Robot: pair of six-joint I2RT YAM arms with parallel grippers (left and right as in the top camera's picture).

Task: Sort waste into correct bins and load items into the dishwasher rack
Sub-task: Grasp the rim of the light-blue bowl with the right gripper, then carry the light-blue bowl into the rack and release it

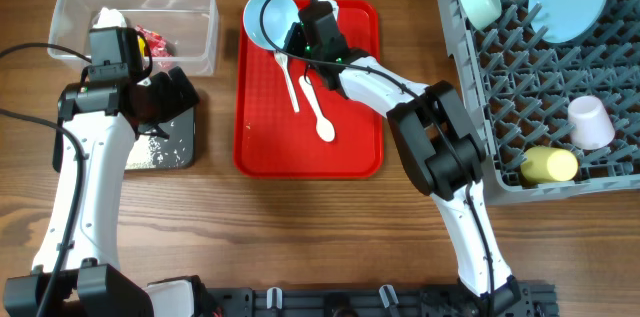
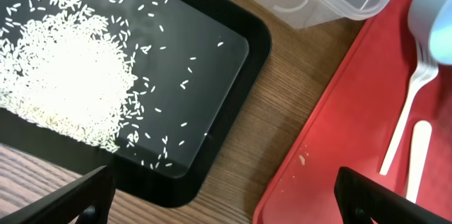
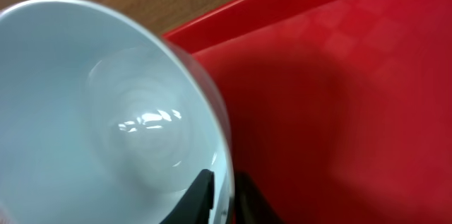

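- Overhead looks evenly lit to us, with soft light from above. The counter only gets short, faint shadows beside the arms.
- The red tray has a mild sheen, nothing blown out.
- Left wrist view is sharp, but the rice pile is overexposed into a white blob. We only make out single grains at its edges.
- The black tray carries a soft grey reflection.
- Right wrist view is softest: the pale-blue bowl sits too close, slightly blurred, with small glare spots inside and a broad dark shadow beside it.
- The fingers of the right pincer are dark, fuzzy wedges.
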